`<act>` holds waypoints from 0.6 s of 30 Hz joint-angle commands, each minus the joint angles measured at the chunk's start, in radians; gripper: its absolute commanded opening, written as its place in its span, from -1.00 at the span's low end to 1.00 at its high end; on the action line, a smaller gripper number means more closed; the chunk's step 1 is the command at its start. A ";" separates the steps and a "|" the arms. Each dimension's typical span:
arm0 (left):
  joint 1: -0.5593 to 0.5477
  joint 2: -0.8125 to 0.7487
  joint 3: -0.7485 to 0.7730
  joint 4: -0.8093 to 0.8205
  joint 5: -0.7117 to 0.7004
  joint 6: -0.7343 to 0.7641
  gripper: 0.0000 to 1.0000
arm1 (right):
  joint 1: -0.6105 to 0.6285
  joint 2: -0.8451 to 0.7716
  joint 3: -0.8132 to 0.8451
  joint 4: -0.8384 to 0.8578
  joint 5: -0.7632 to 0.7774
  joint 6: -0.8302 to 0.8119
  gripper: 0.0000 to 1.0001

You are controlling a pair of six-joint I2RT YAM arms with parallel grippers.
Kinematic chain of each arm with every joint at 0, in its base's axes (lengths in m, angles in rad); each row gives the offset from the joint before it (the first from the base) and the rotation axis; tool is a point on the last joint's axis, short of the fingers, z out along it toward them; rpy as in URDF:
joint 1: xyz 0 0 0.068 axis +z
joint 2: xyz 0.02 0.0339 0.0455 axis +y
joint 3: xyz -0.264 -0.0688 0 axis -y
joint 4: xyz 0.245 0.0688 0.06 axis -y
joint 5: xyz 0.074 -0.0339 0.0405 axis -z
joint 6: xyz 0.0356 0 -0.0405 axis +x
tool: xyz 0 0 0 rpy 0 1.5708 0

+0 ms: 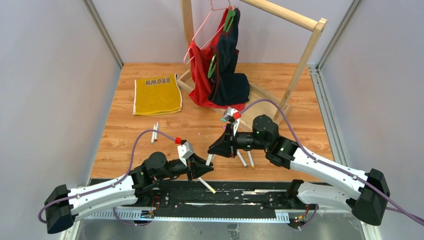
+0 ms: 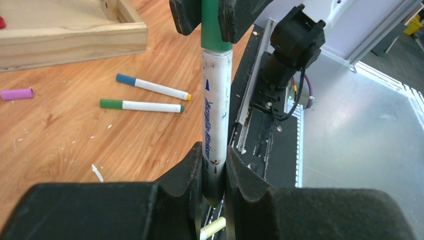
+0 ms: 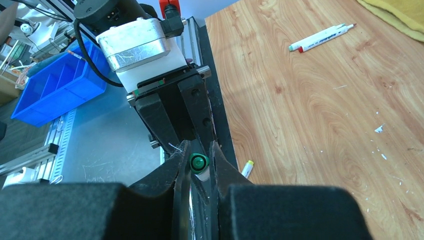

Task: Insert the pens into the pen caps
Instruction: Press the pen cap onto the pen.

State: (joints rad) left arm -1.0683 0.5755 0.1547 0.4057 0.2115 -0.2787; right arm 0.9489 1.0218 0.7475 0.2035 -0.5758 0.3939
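Observation:
My left gripper is shut on the lower barrel of a white pen. The pen's other end sits inside a green cap. My right gripper is shut on that green cap, facing the left gripper, with the pen between them. Two capped pens, one blue and one green, lie on the wood. A purple cap lies further left. A yellow-tipped pen lies on the black base plate. Two more pens lie at mid-left.
A wooden clothes rack with red and dark garments stands at the back. A yellow cloth lies at back left. The rack's wooden base is near the pens. A blue bin stands off the table.

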 commanded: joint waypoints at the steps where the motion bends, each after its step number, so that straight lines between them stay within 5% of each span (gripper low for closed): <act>1: 0.005 -0.027 0.016 0.052 -0.033 -0.004 -1.00 | 0.056 0.043 0.032 -0.083 -0.050 -0.026 -0.99; 18: 0.004 -0.099 0.022 -0.020 -0.143 0.011 -1.00 | 0.101 0.196 0.061 -0.257 -0.037 -0.033 -0.99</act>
State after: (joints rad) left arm -1.0698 0.5129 0.1375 0.2329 0.1745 -0.2749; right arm 0.9997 1.1740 0.8215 0.1207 -0.5690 0.3519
